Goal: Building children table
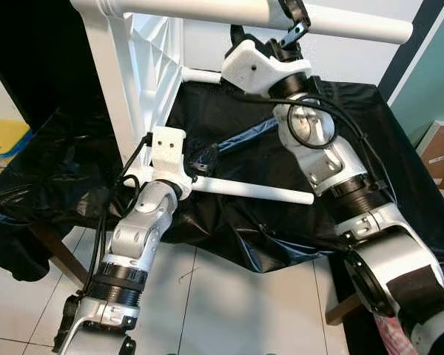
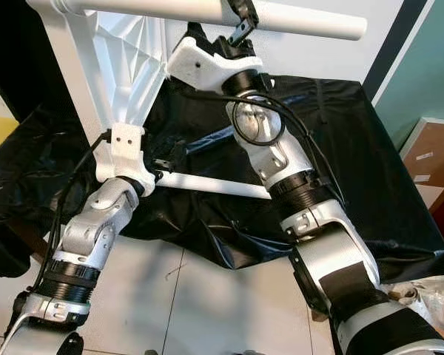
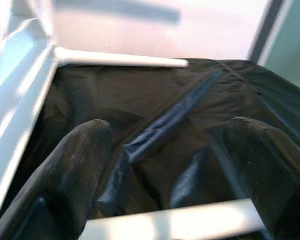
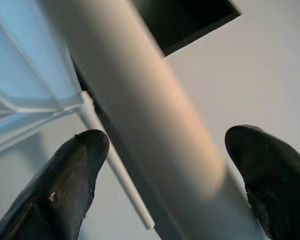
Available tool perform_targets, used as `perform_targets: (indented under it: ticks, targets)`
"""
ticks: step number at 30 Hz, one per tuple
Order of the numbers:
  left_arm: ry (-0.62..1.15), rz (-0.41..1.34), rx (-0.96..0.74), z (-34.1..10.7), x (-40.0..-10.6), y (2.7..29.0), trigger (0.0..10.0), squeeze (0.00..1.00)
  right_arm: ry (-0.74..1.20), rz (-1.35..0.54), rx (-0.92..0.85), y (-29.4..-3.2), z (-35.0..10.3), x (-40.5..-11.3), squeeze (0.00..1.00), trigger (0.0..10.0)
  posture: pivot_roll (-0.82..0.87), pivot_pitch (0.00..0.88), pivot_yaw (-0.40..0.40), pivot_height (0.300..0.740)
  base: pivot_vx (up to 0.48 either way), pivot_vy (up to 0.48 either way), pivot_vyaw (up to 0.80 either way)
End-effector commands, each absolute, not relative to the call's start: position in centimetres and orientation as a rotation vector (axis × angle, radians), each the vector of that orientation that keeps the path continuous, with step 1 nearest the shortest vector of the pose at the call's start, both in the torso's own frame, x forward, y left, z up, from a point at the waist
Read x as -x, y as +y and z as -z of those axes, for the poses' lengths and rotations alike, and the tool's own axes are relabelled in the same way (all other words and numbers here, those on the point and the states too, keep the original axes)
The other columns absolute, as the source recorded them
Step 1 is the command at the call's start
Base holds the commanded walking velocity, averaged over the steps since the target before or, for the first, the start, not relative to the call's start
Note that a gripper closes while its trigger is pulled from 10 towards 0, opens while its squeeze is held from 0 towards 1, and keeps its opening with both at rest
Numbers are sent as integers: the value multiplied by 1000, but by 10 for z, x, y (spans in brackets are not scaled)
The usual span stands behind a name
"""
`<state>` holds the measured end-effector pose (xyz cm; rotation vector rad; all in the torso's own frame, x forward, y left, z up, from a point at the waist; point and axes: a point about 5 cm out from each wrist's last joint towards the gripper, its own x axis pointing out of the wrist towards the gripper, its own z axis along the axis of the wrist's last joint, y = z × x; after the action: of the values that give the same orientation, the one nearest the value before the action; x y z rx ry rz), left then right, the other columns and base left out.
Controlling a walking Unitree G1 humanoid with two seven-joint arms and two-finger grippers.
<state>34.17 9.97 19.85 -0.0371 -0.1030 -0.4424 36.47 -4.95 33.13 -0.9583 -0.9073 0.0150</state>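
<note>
We see the white table [image 1: 144, 70] tipped on its side over a black sheet [image 1: 251, 214], with at least three legs already fitted. Our right gripper [image 1: 294, 21] straddles the upper leg [image 1: 340, 24], fingers spread. Our left gripper [image 1: 196, 159] sits spread at the lower leg [image 1: 259, 194], probably not clamping it. Tightening and righting seem left.

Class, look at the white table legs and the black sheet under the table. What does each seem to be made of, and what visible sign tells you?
White table legs: probably moulded plastic, smooth and semi-gloss; even white tubes with soft highlights, though painted metal cannot be ruled out.
Black sheet: thin plastic film, like a bin bag; glossy, with sharp crinkles and streaky reflections.
</note>
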Motion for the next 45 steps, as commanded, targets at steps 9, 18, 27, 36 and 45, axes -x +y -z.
perform_targets:
  ticks: [9, 18, 27, 36, 45]
  targets:
    - [-78, 401, 68, -189, -370, 86, 10000, 0, -796, -58, 1221, -34, -363, -383, 0, 10000, -18, 19, -62, 740, 0, 0, 0]
    - [-54, 245, 176, -184, -386, 86, 10000, 0, -688, -77, 1195, -39, -369, -388, 0, 0, -21, 11, -77, 740, 0, 0, 0]
    - [-79, 97, 230, -200, -401, 96, 10000, 0, -548, -85, 740, -61, -377, -387, 0, 10000, -32, 10, -79, 740, 0, 0, 0]
    - [-249, 184, 237, -268, -410, 70, 10000, 0, -599, -68, 308, -91, -404, -371, 0, 10000, -49, 15, -66, 740, 0, 0, 0]
    - [-331, 255, 194, -301, -409, 53, 10000, 0, -579, 22, 270, -126, -399, -370, 0, 10000, -68, 33, -46, 740, 0, 0, 0]
